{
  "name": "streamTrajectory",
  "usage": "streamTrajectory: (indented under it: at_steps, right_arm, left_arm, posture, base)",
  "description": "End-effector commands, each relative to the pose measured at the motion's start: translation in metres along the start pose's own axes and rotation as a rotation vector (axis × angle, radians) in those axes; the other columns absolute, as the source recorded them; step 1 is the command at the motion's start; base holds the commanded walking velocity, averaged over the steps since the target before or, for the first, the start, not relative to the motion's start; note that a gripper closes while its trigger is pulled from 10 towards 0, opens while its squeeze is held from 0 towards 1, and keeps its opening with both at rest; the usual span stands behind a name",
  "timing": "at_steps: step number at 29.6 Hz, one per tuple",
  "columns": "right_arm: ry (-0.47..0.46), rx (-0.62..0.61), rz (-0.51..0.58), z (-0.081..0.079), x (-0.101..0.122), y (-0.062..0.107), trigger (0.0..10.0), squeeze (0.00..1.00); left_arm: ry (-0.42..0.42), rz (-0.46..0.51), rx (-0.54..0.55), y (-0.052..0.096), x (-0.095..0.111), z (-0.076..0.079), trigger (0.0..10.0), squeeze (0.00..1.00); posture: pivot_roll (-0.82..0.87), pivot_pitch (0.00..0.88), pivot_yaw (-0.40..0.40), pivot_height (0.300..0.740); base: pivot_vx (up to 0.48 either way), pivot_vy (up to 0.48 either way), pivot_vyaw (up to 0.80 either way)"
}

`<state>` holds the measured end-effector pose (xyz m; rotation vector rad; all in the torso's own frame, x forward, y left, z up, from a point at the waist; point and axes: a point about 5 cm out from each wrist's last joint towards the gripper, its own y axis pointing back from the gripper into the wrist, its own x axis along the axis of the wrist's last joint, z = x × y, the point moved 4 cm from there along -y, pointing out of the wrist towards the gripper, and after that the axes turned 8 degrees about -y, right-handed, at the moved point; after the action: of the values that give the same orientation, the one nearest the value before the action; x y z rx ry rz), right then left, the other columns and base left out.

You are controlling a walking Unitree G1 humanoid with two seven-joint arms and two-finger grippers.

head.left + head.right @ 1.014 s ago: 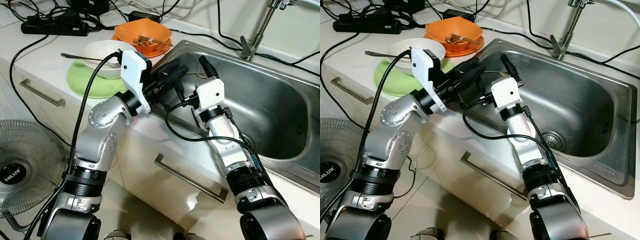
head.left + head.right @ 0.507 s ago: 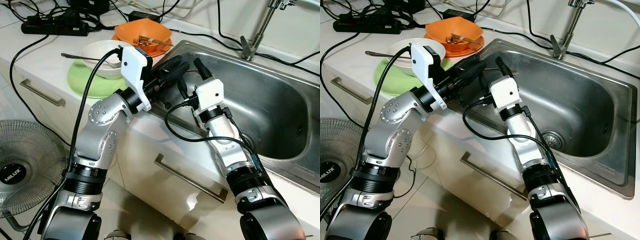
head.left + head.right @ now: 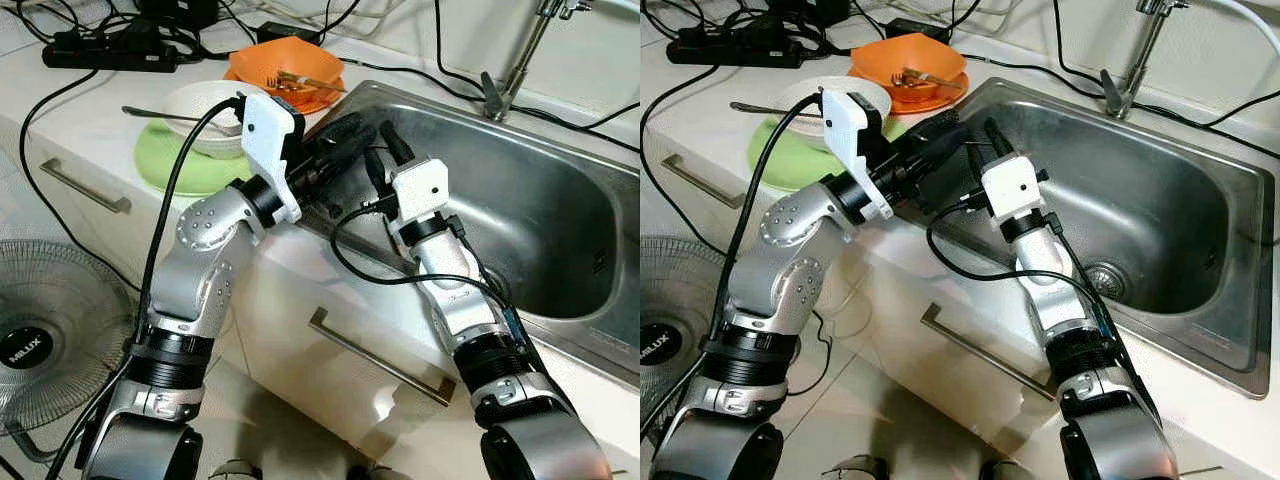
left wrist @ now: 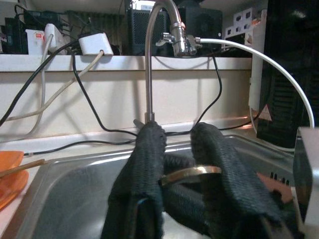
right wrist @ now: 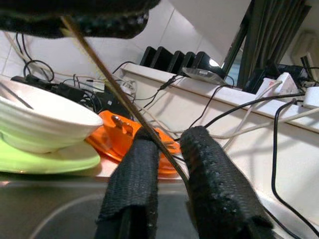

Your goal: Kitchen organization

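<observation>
One legible marking noted: the word "MILUX" in white letters on the dark round hub at the centre of the grey wire-guarded floor fan [image 3: 25, 352], standing on the floor beside the cabinet. No other text readable.

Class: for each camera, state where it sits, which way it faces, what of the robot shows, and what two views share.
Left and right eye views: on the head, looking down at the sink; both silver arms show.
Left wrist view: on the left wrist, facing the faucet; the left gripper holds a thin metal utensil.
Right wrist view: on the right wrist, facing the white bowl and orange plate; the right gripper shows.
Shared: both wrist views show the thin metal utensil.
</observation>
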<state>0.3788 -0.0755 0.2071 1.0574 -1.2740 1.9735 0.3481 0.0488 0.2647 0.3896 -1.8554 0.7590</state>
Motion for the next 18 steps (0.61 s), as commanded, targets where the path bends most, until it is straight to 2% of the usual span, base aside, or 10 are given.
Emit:
streamTrajectory:
  at_steps: [1, 17, 18]
  right_arm:
    - [-0.008, -0.018, 0.023, 0.0043, 0.0047, 0.0004, 0.0, 0.00]
    - [-0.010, -0.024, 0.023, 0.0053, 0.0046, 0.0008, 0.0, 0.00]
    - [-0.010, -0.024, 0.023, 0.0054, 0.0045, 0.0008, 0.0, 0.00]
  left_arm:
    - [0.000, -0.008, 0.009, -0.0010, -0.0005, -0.0025, 10.0, 1.00]
    - [0.010, 0.006, 0.030, 0.0007, 0.0001, -0.0018, 10.0, 1.00]
    - [0.005, 0.007, 0.038, 0.0010, 0.0005, -0.0029, 10.0, 0.58]
  posture:
    - [0.12, 0.094, -0.025, 0.740]
    - [0.13, 0.094, -0.028, 0.740]
    - [0.13, 0.094, -0.028, 0.740]
  base:
    - [0.000, 0.000, 0.00]
    - [0.000, 0.000, 0.00]
    - [0.000, 0.000, 0.00]
